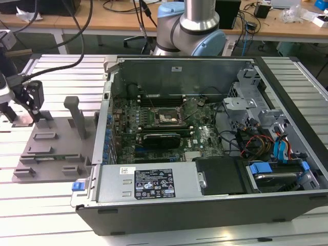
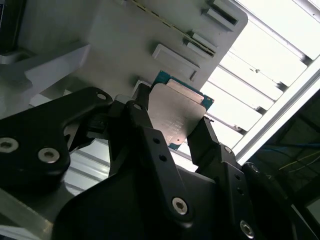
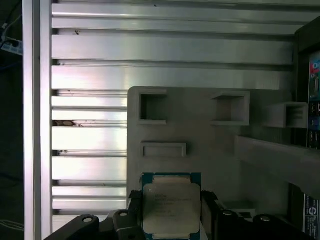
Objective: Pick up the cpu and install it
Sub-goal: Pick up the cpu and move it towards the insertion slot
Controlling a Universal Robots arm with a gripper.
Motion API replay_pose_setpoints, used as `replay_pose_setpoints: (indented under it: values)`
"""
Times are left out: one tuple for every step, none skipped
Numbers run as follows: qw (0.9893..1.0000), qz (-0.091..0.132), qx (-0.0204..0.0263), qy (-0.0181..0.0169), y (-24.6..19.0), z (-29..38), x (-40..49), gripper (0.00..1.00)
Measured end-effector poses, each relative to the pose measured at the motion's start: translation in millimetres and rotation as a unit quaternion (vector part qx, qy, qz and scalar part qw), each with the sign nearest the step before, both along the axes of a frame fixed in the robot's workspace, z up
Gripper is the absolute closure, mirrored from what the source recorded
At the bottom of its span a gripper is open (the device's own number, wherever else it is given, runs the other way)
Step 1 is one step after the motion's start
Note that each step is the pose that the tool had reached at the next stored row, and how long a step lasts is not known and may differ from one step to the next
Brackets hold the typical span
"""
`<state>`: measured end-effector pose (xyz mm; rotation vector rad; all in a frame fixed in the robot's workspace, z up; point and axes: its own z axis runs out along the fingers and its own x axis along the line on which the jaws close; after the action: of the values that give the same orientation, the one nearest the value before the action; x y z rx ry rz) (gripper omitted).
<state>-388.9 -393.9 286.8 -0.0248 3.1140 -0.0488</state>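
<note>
End effector (image 2: 171, 116) clamped on cpu (image 2: 176, 107) edges at grey tray (image 1: 56, 154) beside computer case (image 1: 205, 218). Pick underway; cpu not yet in case socket (image 1: 167, 119), install left.

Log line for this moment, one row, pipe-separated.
stage: pick | gripper: fingers shut on cpu edges | cpu: at grey fixture, lift unclear, outside computer case
</note>
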Motion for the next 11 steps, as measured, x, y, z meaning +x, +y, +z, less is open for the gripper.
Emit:
replay_pose_setpoints:
  values:
    - [1.0, 0.0, -0.0001, 0.0, 0.0, 2.1, 0.0, 0.45]
    - [1.0, 0.0, -0.0002, 0.0, 0.1, 3.8, 0.0, 0.45]
    - [1.0, 0.0, -0.0003, 0.0, 0.1, 6.1, 0.0, 0.45]
    - [1.0, 0.0, -0.0004, 0.0, 0.1, 7.8, 0.0, 0.45]
    - [1.0, 0.0, -0.0005, 0.0, 0.1, 10.0, 0.0, 0.45]
    - [1.0, 0.0, -0.0006, 0.0, 0.2, 12.2, 0.0, 0.45]
    - [1.0, 0.0, -0.0012, 0.0, 0.7, 14.9, -0.1, 0.45]
    - [1.0, 0.0, -0.0028, 0.0, 2.2, 17.7, -0.1, 0.45]
    - [1.0, 0.0, -0.0042, 0.0001, 3.6, 21.2, -0.1, 0.45]
    - [1.0, 0.0, -0.0049, 0.0, 4.3, 31.2, 0.1, 0.45]
    - [1.0, 0.0, -0.0049, 0.0, 4.4, 38.2, 0.0, 0.45]
